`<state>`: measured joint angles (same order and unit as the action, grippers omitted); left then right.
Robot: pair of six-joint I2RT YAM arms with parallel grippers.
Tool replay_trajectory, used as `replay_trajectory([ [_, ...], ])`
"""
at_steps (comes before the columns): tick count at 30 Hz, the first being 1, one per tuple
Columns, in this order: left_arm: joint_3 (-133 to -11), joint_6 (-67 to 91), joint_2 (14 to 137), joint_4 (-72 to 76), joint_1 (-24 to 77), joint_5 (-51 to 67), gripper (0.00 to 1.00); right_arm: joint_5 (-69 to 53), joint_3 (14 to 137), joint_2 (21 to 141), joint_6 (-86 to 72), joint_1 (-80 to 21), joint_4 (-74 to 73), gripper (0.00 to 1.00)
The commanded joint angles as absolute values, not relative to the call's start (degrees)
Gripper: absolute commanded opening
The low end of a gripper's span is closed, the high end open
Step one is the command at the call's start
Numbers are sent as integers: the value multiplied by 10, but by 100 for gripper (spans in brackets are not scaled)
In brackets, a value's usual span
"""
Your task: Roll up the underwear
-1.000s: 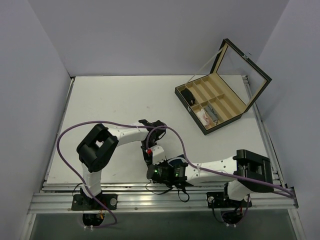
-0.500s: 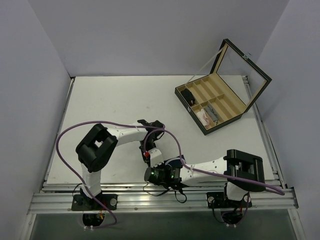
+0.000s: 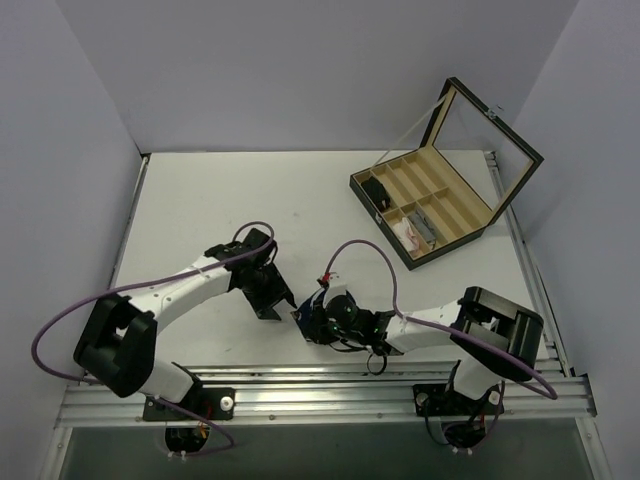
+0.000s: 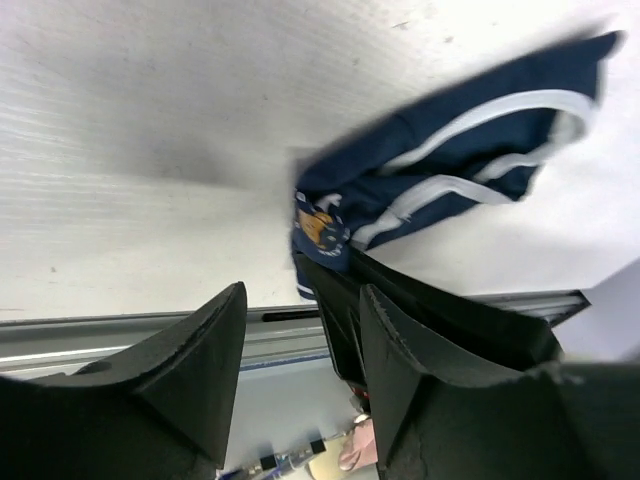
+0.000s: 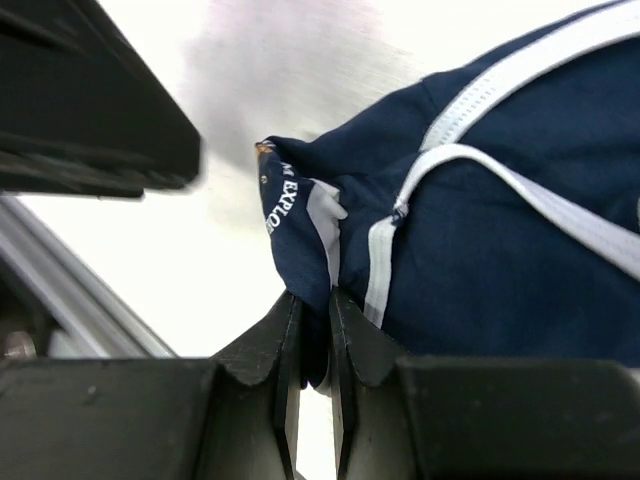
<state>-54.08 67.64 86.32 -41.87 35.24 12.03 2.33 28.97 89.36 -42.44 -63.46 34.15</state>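
Observation:
The underwear [image 5: 500, 240] is dark navy with white trim and lies bunched on the white table near the front edge. My right gripper [image 5: 310, 320] is shut on a folded corner of it. From above, only a small blue bit of the underwear [image 3: 302, 316] shows at the tip of the right gripper [image 3: 310, 320]. My left gripper [image 3: 270, 303] stands just left of it, apart from the cloth. In the left wrist view the left gripper [image 4: 300, 350] is open with nothing between its fingers, and the underwear [image 4: 450, 160] lies ahead to the right.
A wooden divided box [image 3: 455, 235] with its lid raised stands at the back right. It holds a white-and-pink bundle [image 3: 410, 232] and a small black item [image 3: 377, 190]. An aluminium rail [image 3: 300, 395] runs along the near edge. Purple cables arc over both arms.
My left gripper has opened and swung away to the left, off the cloth. My right gripper has shut on the underwear's corner and shifted slightly farther onto the table.

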Motion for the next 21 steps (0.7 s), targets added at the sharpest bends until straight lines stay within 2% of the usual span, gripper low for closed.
replay_trajectory([
  [1,-523,659,820,-372,327,113,57,-69,258,949,-435,-625,346,0],
  [5,-507,609,791,-361,318,123,57,-121,256,969,-446,-600,379,0],
  [12,-416,603,742,-247,318,177,57,-201,252,1005,-461,-546,422,0],
  [21,-344,620,730,-199,319,185,57,-233,272,1035,-457,-532,428,0],
])
